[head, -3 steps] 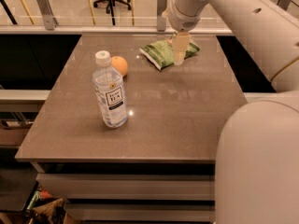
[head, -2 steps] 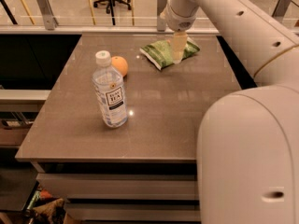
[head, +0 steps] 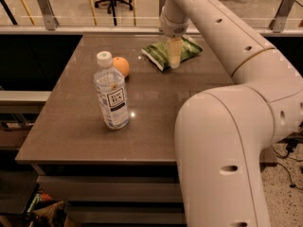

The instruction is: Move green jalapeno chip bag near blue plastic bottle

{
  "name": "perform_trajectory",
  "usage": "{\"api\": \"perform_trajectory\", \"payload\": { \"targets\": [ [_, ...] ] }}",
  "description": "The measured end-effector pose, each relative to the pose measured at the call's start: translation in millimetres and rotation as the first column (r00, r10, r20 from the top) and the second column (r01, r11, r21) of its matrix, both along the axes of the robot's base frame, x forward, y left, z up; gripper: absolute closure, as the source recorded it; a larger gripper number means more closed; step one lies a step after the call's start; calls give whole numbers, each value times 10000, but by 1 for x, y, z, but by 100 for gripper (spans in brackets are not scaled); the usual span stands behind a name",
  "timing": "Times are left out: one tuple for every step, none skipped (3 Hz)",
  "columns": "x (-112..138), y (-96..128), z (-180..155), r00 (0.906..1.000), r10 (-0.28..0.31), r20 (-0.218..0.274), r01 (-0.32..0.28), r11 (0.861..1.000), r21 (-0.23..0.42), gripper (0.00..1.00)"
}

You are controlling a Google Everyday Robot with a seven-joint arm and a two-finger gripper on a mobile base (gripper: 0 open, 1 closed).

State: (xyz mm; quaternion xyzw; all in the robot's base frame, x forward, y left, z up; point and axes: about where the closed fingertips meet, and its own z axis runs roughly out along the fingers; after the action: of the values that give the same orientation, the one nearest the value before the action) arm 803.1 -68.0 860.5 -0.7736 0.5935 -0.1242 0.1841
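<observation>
The green jalapeno chip bag [head: 163, 52] lies flat at the far side of the table, right of centre. My gripper [head: 174, 58] reaches down from the arm onto the middle of the bag and hides part of it. The blue plastic bottle [head: 111, 92] stands upright with its white cap on, at the middle left of the table, well in front and to the left of the bag.
A small orange fruit [head: 121, 65] sits just behind the bottle. The brown table [head: 156, 122] ends at a front edge near me. My large white arm [head: 227, 141] fills the right foreground. A railing and a chair lie beyond the table.
The arm's lower segments have swung left over the table and leave some floor showing at the far right. The gripper stays over the bag, and the bag, bottle and orange have not moved.
</observation>
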Motion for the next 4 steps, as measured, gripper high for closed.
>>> {"api": "perform_trajectory", "payload": {
  "targets": [
    [2, -7, -25, 9984, -60, -562, 43, 9995, -300, 12],
    [2, -7, -23, 9980, -70, -622, 50, 9995, -325, 31],
    [2, -7, -22, 9980, -72, -621, 52, 9995, -324, 54],
    [2, -7, -20, 9980, -72, -622, 52, 9995, -325, 77]
  ]
}}
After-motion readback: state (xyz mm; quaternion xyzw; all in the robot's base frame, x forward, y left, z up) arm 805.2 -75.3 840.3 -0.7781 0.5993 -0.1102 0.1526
